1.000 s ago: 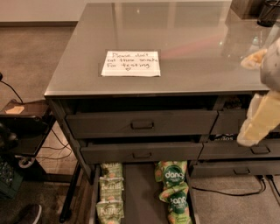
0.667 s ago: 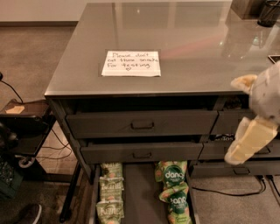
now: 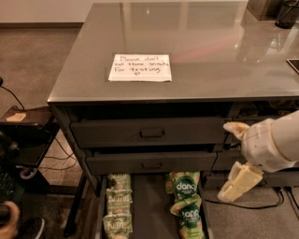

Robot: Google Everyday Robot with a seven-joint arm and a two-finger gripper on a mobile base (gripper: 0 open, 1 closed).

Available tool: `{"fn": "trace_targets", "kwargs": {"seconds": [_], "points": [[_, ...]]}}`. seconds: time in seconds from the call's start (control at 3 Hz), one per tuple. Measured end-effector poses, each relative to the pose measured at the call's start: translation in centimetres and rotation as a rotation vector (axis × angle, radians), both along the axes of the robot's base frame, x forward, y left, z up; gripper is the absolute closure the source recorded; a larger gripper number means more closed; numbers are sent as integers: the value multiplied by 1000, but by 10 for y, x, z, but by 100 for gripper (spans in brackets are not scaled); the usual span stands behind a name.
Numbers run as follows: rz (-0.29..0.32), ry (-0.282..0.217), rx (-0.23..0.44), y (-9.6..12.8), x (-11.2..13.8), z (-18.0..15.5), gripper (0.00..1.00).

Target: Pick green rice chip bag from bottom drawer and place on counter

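The bottom drawer point(image 3: 148, 205) is pulled open below the cabinet and shows its dark floor. Bright green rice chip bags with a "dang" badge point(image 3: 184, 184) lie in a row on its right side. Paler green bags point(image 3: 118, 203) lie in a row on its left side. The grey counter point(image 3: 210, 51) carries a white handwritten note point(image 3: 140, 68). My gripper point(image 3: 232, 158) is at the right, in front of the drawer fronts and up and to the right of the dang bags. Its two cream fingers point(image 3: 239, 181) are spread apart and hold nothing.
Two shut drawers with rectangular handles point(image 3: 152, 133) point(image 3: 152, 165) sit above the open one. A dark object point(image 3: 286, 14) stands at the counter's far right corner. A black stand point(image 3: 25, 135) and cables are on the floor at the left. A cable point(image 3: 261, 203) lies under the right side.
My gripper and arm have moved down and to the left, from beside the counter's right edge to the level of the drawer fronts. The bags and drawers have not moved.
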State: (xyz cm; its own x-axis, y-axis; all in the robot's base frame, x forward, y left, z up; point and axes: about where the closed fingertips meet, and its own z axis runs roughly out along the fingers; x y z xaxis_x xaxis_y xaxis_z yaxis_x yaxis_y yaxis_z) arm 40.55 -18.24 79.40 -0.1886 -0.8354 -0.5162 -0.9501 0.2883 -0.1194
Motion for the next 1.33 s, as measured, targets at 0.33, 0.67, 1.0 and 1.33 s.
{"fn": "trace_targets", "kwargs": {"seconds": [0.33,0.67,1.0,1.33], "points": [[-7,96,81,6,-8,-63,0],[-6,110,87,6,-8,-69,0],[5,98,72,0,-5,-92,0],[71,69,16,-7,0,-161,0]]}}
